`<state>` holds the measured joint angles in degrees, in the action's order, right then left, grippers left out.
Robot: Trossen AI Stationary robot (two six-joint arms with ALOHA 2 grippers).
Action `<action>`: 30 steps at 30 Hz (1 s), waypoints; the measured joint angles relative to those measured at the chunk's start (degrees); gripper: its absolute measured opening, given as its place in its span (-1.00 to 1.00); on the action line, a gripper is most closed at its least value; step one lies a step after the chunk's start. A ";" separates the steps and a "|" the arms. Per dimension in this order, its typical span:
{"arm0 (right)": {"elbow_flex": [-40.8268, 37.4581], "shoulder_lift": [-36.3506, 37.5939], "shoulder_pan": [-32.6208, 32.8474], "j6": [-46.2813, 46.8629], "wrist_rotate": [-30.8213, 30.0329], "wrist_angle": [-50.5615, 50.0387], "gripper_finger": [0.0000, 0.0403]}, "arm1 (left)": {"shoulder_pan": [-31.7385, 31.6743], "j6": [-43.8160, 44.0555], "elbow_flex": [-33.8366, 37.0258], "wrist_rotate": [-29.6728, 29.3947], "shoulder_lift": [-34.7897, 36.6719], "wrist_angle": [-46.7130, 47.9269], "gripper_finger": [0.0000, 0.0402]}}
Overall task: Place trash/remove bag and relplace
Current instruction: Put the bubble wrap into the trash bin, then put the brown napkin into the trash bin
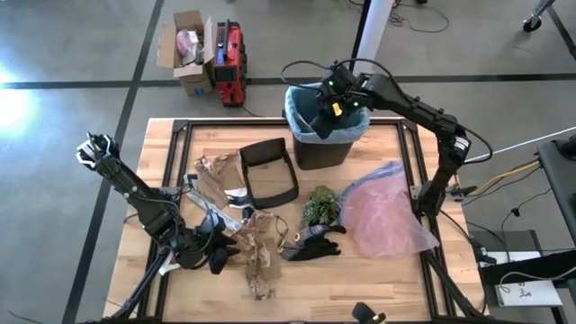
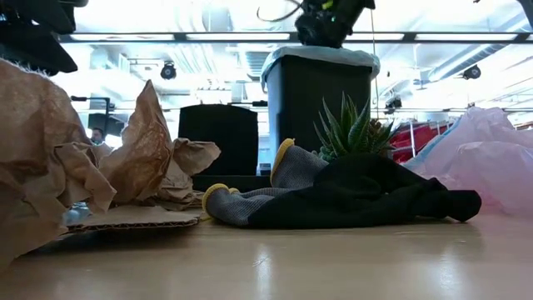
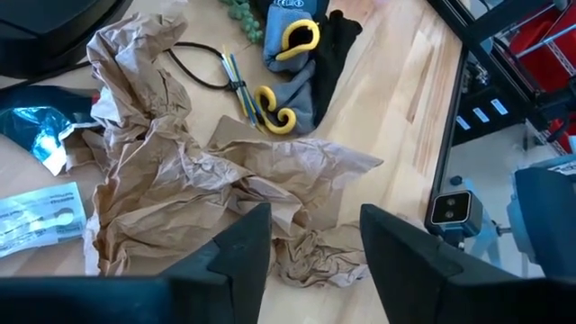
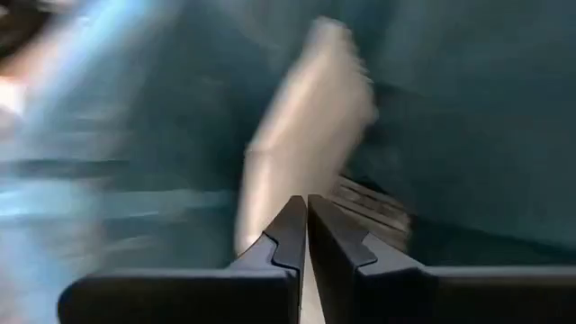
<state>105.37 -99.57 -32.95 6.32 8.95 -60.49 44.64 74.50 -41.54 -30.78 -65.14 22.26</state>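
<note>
The black bin (image 1: 324, 144) (image 2: 321, 96) stands at the table's far edge, lined with the teal-blue bag (image 1: 301, 121) (image 4: 468, 108), whose edge is folded over the rim. My right gripper (image 1: 329, 110) (image 4: 303, 200) is over the bin's mouth, pointing down into it, shut and empty. My left gripper (image 1: 212, 252) (image 3: 315, 238) is open near the table's near left. Its fingers stand above the crumpled brown paper (image 1: 256, 247) (image 3: 189, 171) without touching it. Next to the paper lie a blue foil wrapper (image 3: 31, 126) and a white label (image 3: 40, 216). My right gripper holds nothing between the two fingertips, coming from above and pointing down. A white paper scrap is loose beyond the fingers inside the teal bag, clear of the table. The view is blurred, so the scrap itself is not sharp.
A black open frame (image 1: 270, 171) lies at mid-table. The green plant tuft (image 1: 319, 205) (image 2: 350, 125), the black-and-yellow glove (image 1: 310, 243) (image 2: 350, 196) and the pink bag (image 1: 387, 211) (image 2: 491, 158) lie right of centre. A cardboard box (image 1: 184, 49) stands on the floor beyond.
</note>
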 joint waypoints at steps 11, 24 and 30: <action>9.57 3.53 3.67 0.79 -1.35 1.06 -1.00 | 0.07 -3.49 0.00 1.80 1.64 0.04 -0.20; 12.49 8.03 35.77 2.63 -16.66 6.54 -0.98 | 9.25 -11.42 0.00 8.02 0.97 -0.26 -0.16; 12.47 2.05 50.69 3.99 -26.58 7.77 -0.85 | 9.88 -13.29 -0.94 7.42 -4.50 -0.23 -0.12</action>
<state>117.84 -97.52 17.73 10.31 -17.63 -52.72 54.52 61.21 -42.47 -23.36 -69.64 22.03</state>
